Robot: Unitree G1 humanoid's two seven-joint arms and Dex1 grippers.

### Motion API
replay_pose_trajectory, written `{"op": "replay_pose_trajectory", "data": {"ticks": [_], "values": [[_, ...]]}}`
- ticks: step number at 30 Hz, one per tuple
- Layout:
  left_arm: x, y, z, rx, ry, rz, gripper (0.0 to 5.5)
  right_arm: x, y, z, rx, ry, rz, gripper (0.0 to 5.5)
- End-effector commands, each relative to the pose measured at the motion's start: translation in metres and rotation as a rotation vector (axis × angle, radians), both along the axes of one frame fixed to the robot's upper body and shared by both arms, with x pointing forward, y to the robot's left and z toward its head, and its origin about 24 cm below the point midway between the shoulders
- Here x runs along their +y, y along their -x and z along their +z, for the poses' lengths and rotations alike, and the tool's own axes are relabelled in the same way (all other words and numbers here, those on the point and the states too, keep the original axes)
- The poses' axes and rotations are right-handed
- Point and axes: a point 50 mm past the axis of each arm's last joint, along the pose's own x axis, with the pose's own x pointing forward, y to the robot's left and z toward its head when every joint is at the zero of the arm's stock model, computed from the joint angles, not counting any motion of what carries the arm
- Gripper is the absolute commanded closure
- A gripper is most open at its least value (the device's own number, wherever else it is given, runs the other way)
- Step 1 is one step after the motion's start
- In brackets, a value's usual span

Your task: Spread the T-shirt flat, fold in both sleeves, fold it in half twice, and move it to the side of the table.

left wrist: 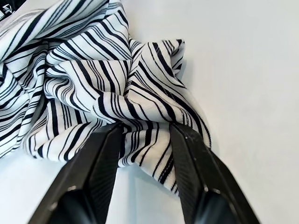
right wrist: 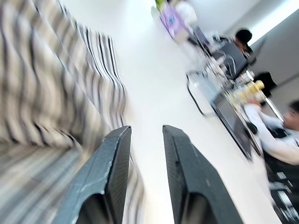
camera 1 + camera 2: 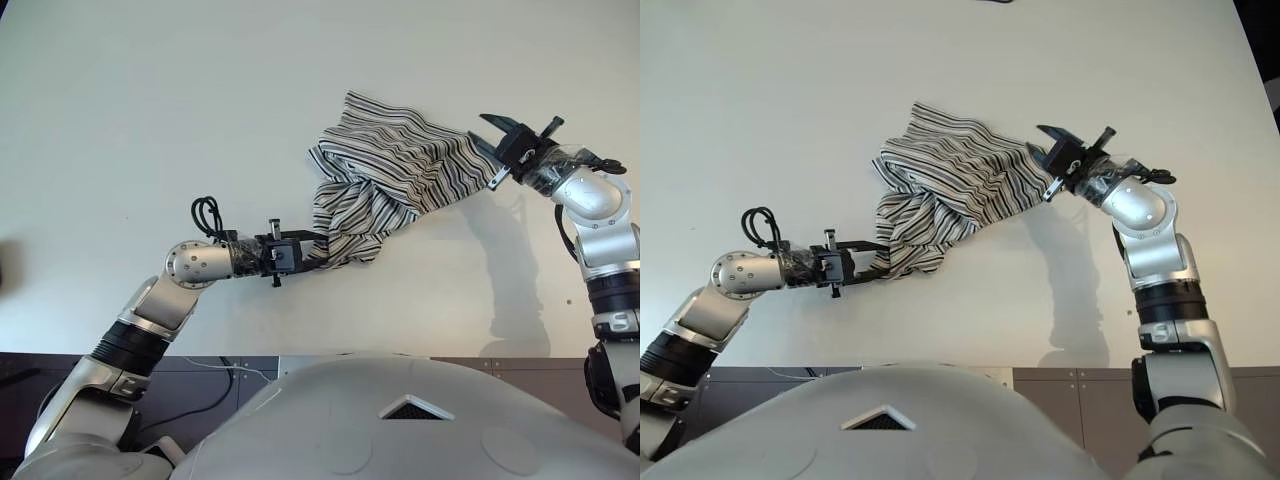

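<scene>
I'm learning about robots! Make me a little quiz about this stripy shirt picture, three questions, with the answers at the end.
1. True or false: the T-shirt is already spread flat on the table.
2. Pick one. The T-shirt's pattern is: A) dots, B) stripes, C) plain.
3. Fill in the word: the edge of the T-shirt nearest the robot lies at the ____ jaws.

Key
1. False. It is bunched up in folds.
2. B. It has dark and light stripes.
3. Left. The left jaws stand apart with the cloth's edge between them.
</scene>
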Motion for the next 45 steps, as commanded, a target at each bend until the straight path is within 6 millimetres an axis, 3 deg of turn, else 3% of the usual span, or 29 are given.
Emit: {"op": "replay_pose_trajectory", "data": {"ticks": [1, 5, 11, 18, 23, 30, 34, 37, 41, 45], "values": [[-0.002, 0.006, -0.001, 0.089, 0.007, 0.005, 3.64, 0.027, 0.045, 0.012, 0.165, 0.014, 0.339, 4.27], [-0.014, 0.006, 0.013, 0.221, 0.193, 0.094, 3.64, 0.036, 0.073, 0.004, 0.356, 0.051, 0.496, 4.27], [-0.023, -0.002, 0.042, 0.423, 0.444, 0.194, 3.64, 0.061, 0.079, -0.026, 0.413, -0.030, 0.457, 4.27], [-0.009, -0.032, 0.060, 0.358, 0.544, 0.366, 3.64, 0.085, 0.086, -0.048, 0.422, -0.033, 0.449, 4.27], [-0.003, -0.040, 0.059, 0.301, 0.545, 0.449, 3.64, 0.090, 0.081, -0.041, 0.403, -0.033, 0.442, 4.27], [-0.005, -0.046, 0.061, 0.278, 0.562, 0.460, 3.64, 0.098, 0.061, -0.007, 0.400, -0.203, 0.445, 4.27], [-0.005, -0.049, 0.062, 0.268, 0.562, 0.460, 3.64, 0.102, 0.054, -0.020, 0.403, -0.114, 0.417, 4.27], [-0.003, -0.051, 0.060, 0.240, 0.527, 0.469, 3.64, 0.097, 0.061, -0.039, 0.446, 0.055, 0.452, 4.27], [0.000, -0.053, 0.053, 0.186, 0.444, 0.468, 3.64, 0.077, 0.068, -0.053, 0.537, 0.211, 0.459, 4.27], [0.002, -0.050, 0.037, 0.099, 0.274, 0.432, 3.64, 0.031, 0.080, -0.054, 0.642, 0.344, 0.439, 4.27]]}}
